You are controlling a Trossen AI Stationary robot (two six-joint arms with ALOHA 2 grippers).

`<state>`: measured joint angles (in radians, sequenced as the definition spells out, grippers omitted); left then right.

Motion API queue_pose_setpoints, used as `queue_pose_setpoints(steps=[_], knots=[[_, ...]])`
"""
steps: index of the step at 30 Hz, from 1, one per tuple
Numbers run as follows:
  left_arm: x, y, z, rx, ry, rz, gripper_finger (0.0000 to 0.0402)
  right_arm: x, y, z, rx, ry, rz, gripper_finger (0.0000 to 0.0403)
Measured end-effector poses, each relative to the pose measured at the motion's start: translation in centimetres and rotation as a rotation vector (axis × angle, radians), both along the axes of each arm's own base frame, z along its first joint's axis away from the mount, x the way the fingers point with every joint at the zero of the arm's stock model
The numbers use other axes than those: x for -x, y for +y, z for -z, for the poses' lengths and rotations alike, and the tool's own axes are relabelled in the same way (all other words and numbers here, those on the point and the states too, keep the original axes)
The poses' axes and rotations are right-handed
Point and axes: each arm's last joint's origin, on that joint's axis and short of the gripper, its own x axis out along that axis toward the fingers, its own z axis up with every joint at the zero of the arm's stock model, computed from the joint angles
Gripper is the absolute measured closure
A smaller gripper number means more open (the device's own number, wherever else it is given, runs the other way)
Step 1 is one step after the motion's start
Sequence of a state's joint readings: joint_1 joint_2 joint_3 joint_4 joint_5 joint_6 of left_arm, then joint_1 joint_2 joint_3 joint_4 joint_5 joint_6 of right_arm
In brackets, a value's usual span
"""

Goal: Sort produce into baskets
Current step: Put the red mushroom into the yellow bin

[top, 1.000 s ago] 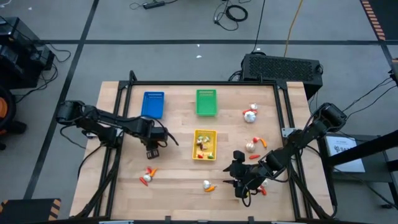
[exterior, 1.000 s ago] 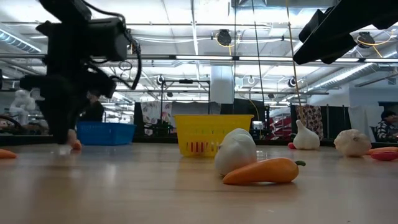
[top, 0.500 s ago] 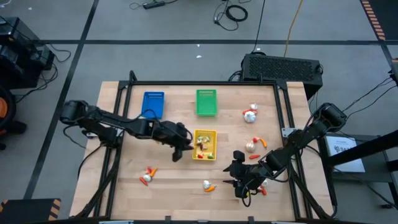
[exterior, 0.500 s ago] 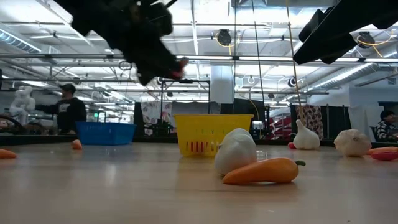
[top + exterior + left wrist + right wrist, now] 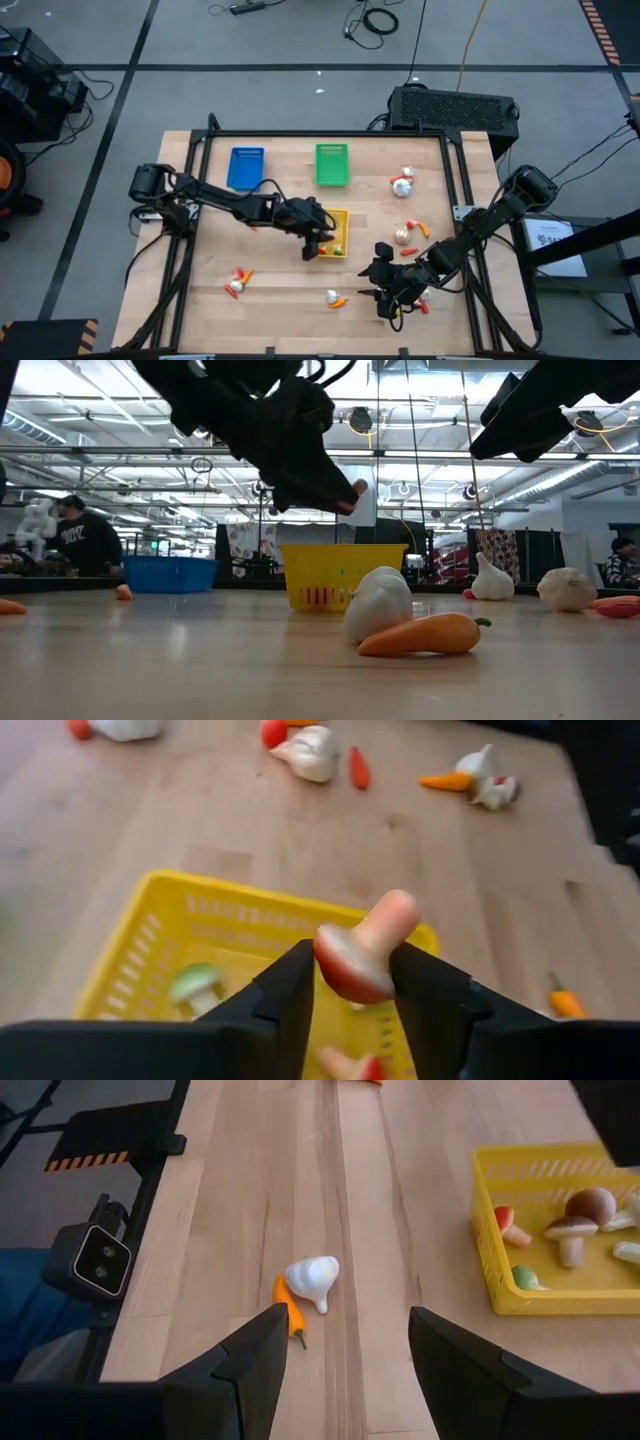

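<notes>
My left gripper (image 5: 318, 242) is shut on a small toy mushroom (image 5: 360, 948) with a red cap and a pale stem. It hangs over the near left part of the yellow basket (image 5: 342, 215), which holds several produce pieces. The mushroom also shows in the low view (image 5: 350, 495), above the yellow basket (image 5: 343, 575). My right gripper (image 5: 345, 1370) is open and empty at the table's near right (image 5: 386, 290). Ahead of it lie a white garlic bulb (image 5: 312, 1278) and an orange pepper (image 5: 290, 1306). The blue basket (image 5: 246, 168) and the green basket (image 5: 332, 165) stand at the far side. My left gripper pinches the mushroom's red cap (image 5: 345, 970) between its two fingers (image 5: 290, 995). The pale stem (image 5: 388, 916) sticks out past the fingertips. The fingers slant down from the table's left. The mushroom is lifted clear above the yellow basket.
Loose produce lies on the wood: garlic and red bits at the far right (image 5: 402, 183), more at the right middle (image 5: 406, 235), a cluster at the near left (image 5: 236, 284), and the garlic and pepper pair at the near middle (image 5: 334, 297). People stand in the room beyond the table (image 5: 82, 540).
My left gripper has risen from the tabletop left of the yellow basket and gone toward the table's right edge. It carries the mushroom and now hangs over the yellow basket. My right arm has kept still.
</notes>
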<state>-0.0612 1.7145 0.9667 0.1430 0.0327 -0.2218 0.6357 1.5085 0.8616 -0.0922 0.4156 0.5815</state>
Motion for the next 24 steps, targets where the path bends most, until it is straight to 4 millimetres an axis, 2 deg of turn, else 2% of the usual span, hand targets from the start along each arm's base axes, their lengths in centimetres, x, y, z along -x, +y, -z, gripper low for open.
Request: queue_pose_setpoints(steps=[6,14,21,24], knots=[[-0.1,0.1,-0.2,-0.026,0.007,-0.036,0.0220,0.1,0.0,0.1,0.006,0.008,-0.002,0.0204],[0.2,0.0,-0.7,0.000,0.006,-0.004,0.0217,0.1,-0.1,0.2,0.015,0.022,-0.001,0.0204],[3.1,-0.9,-2.5,0.170,0.179,0.051,0.0217,0.1,-0.1,0.2,0.014,0.021,-0.001,0.0204],[4.5,-2.3,-3.5,0.264,0.250,0.080,0.0217,0.1,-0.1,0.2,0.024,0.020,-0.009,0.0204]])
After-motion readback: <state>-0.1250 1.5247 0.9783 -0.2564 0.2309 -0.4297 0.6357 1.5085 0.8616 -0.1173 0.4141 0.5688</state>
